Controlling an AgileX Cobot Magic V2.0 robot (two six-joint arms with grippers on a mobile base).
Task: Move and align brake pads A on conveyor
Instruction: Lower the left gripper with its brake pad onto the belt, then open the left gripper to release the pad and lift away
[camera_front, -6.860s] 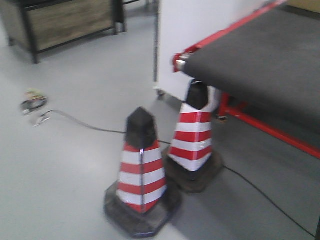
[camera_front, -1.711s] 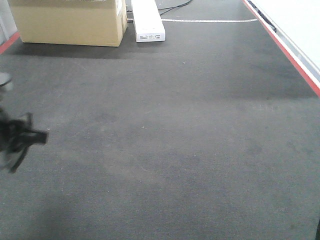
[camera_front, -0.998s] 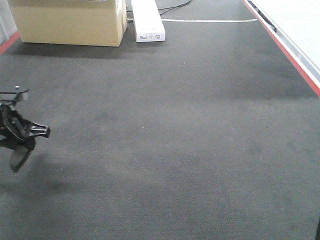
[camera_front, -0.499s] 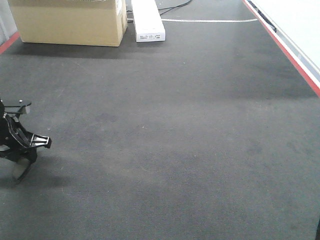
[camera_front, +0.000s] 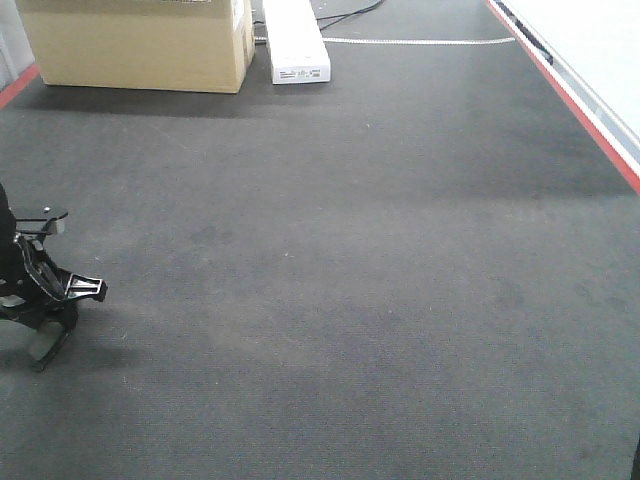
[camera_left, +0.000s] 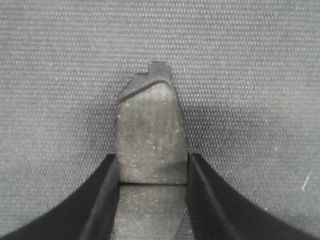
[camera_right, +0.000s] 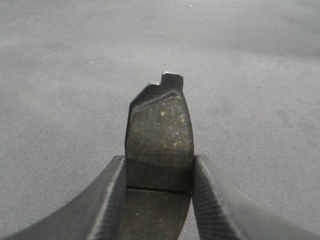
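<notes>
Both grippers loaded: left gripper (camera_left: 150, 172) pinches a brake pad (camera_left: 150, 130) between its two fingers, pad sticking forward, low over the conveyor (camera_left: 250, 75) with a shadow right beneath it; contact unclear. The right gripper (camera_right: 159, 172) clamps a second brake pad (camera_right: 159, 125) the same way above the belt. In the front view the left gripper sits near the belt's left side, with a cardboard box (camera_front: 140, 45) and a white box (camera_front: 295, 40) at the far end and a red strip (camera_front: 575, 101) along the right edge.

Left tool (camera_front: 40, 310) is all black, kinda skeletal brackets with a small silvery bit on top. Right tool (camera_right: 159, 172) has curved black fingers (camera_right: 212, 200), finely ribbed.
</notes>
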